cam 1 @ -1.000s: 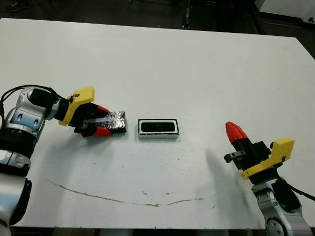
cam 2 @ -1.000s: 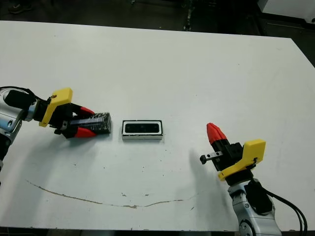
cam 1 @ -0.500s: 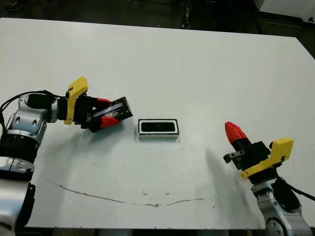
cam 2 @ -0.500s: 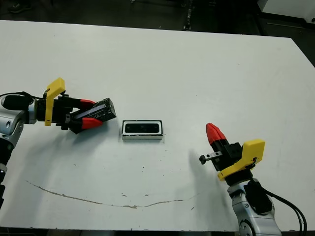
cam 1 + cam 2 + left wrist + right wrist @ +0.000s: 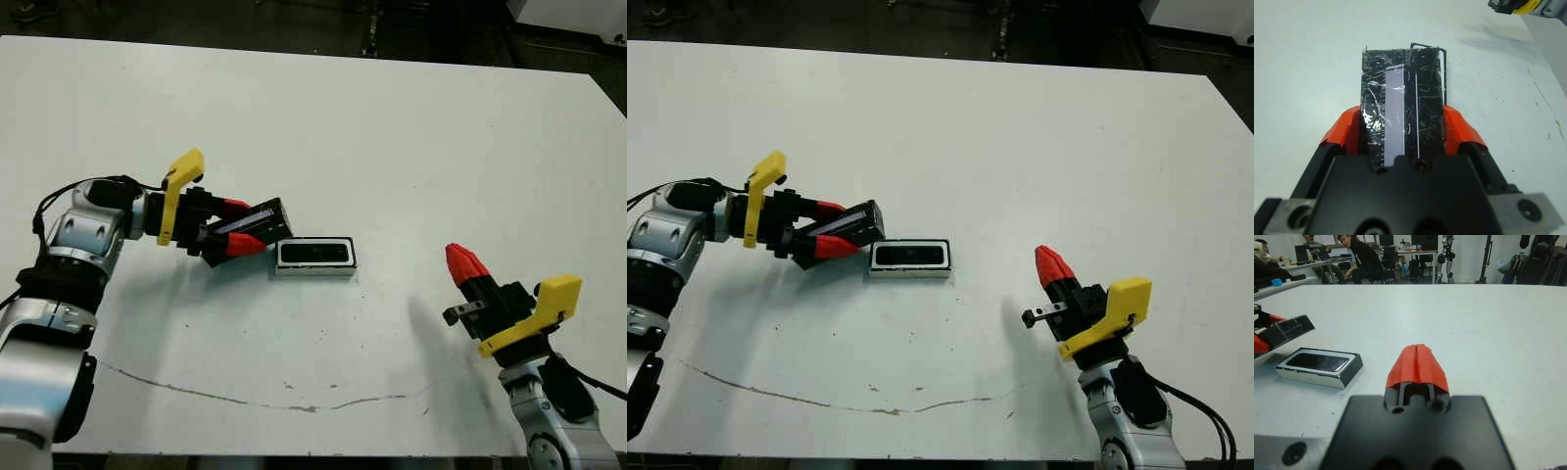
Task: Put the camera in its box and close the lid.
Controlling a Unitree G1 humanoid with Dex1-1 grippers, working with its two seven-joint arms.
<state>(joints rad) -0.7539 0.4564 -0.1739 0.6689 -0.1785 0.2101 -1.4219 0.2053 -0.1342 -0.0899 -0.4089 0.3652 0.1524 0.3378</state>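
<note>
Lid (image 5: 257, 220) is pinched in the left hand (image 5: 245, 227), lifted and tilted just left of the box (image 5: 314, 255); the camera (image 5: 313, 252) lies inside, long side across; the right hand (image 5: 466, 266) is clenched, empty, well apart.

Both head views look down and forward over the white table (image 5: 392, 127) from above its near edge, sharing nearly the whole top. The left wrist view sits very close behind the glossy black slab lid (image 5: 1400, 103), facing along it. The right wrist view looks low across the table, with the small white tray box (image 5: 1320, 366) at centre left and people beyond.
</note>
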